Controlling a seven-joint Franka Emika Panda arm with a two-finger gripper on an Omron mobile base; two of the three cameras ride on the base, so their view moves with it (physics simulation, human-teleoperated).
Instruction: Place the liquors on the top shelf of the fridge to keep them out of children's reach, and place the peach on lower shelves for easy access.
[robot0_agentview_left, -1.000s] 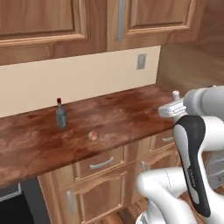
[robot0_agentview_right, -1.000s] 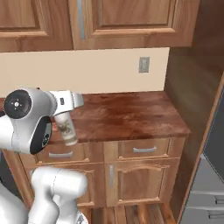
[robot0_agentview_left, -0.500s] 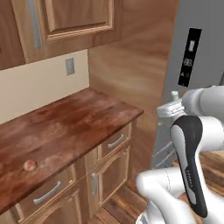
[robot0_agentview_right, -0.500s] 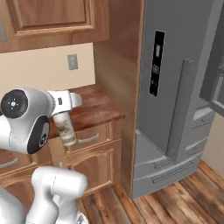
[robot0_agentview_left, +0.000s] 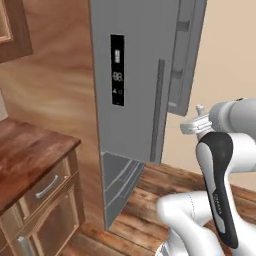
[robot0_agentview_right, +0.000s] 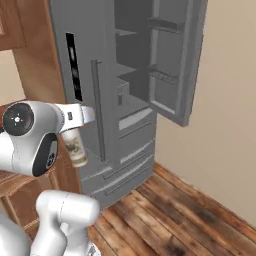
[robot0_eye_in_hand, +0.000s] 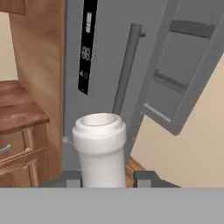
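The gripper (robot0_eye_in_hand: 104, 179) is closed on the cream bottle (robot0_agentview_right: 76, 148), its fingers (robot0_eye_in_hand: 148, 178) at either side of the neck; the bottle hangs under the hand, in front of the fridge (robot0_agentview_right: 100, 65); so the step in hand is carrying one liquor to the fridge; the right door (robot0_agentview_right: 175, 60) stands open. The next move calls for raising the bottle to the top shelf (robot0_agentview_right: 125, 33), which seems the highest slab inside, though it is dim there.

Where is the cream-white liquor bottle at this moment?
The slim cream-white liquor bottle hangs in the closed jaws of the gripper, seen at the left of the right base view, in front of the tall grey fridge and its vertical bar handle.
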